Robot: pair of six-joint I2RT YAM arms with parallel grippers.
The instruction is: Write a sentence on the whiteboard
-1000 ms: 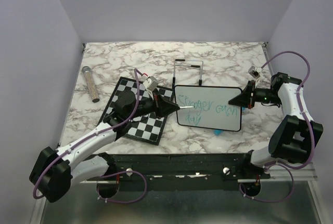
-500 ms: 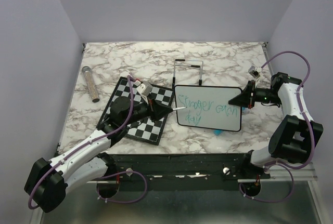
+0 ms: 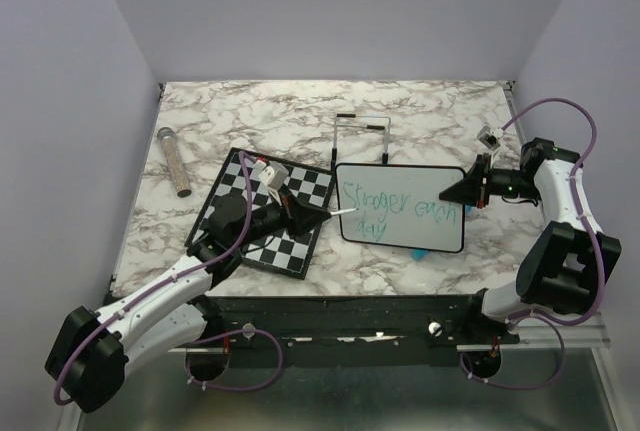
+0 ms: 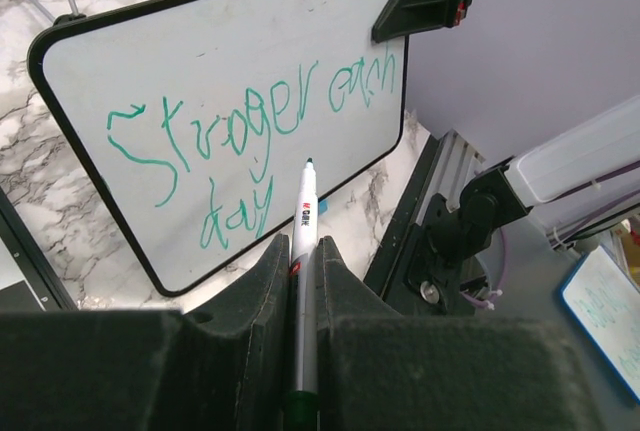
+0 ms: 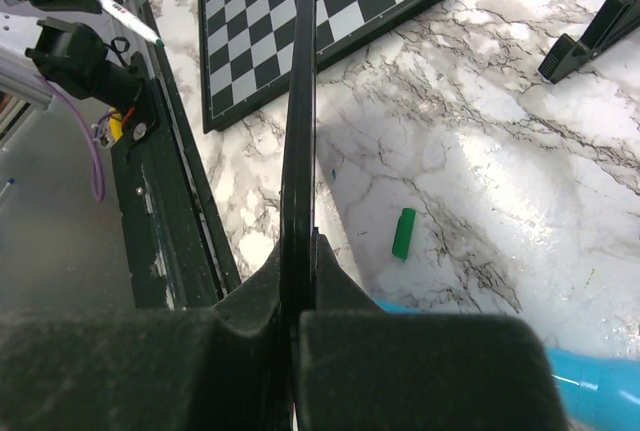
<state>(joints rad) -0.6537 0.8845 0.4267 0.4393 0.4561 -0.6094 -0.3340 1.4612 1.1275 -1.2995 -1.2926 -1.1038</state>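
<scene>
The whiteboard (image 3: 400, 206) is held up off the table, its face toward the left arm. It bears the sentence (image 3: 392, 209) in teal-green, two lines reading "Stroger each" over "day" (image 4: 235, 213). My right gripper (image 3: 462, 191) is shut on the whiteboard's right edge, seen edge-on in the right wrist view (image 5: 298, 151). My left gripper (image 3: 308, 217) is shut on a white marker (image 4: 304, 251) with a green end; its tip (image 3: 350, 209) is in front of the board's face.
The chessboard (image 3: 265, 213) lies under the left arm. A green marker cap (image 5: 403, 233) lies on the marble table beneath the board. A black wire stand (image 3: 361, 137) is behind the board. A speckled cylinder (image 3: 175, 161) lies at the far left. A blue object (image 5: 580, 381) is near the right gripper.
My left gripper has drawn back to the left, with the marker tip still in front of the board's face. The right gripper and whiteboard have not moved.
</scene>
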